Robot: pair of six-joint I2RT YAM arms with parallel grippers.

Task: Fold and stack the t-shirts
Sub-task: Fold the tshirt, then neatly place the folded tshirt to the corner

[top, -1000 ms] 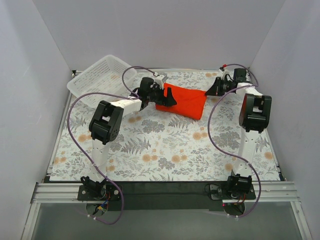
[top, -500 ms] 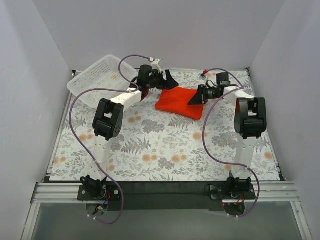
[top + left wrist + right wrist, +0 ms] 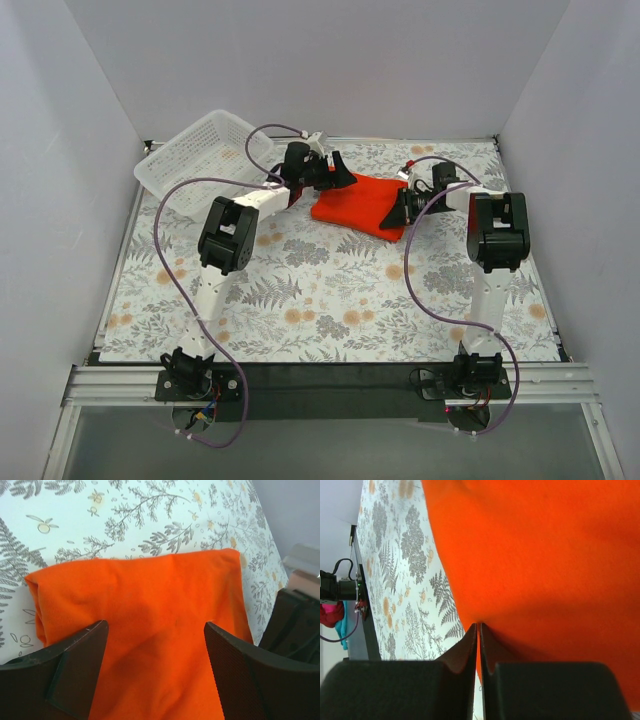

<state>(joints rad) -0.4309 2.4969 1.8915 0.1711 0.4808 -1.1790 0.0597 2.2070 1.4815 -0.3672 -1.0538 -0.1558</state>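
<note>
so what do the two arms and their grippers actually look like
The left arm and right arm both have white links joined by chunky black joint housings, on black bases. A thin purple cable loops loosely along each. The left gripper and right gripper are black, with broad tapered fingers whose inner pads show a fine dotted texture.

A tabletop (image 3: 330,300) patterned with grey ferns and orange flowers on white, evenly lit. Plain white walls (image 3: 300,60) enclose its far, left and right sides; a metal rail (image 3: 110,385) borders its near edge.
</note>
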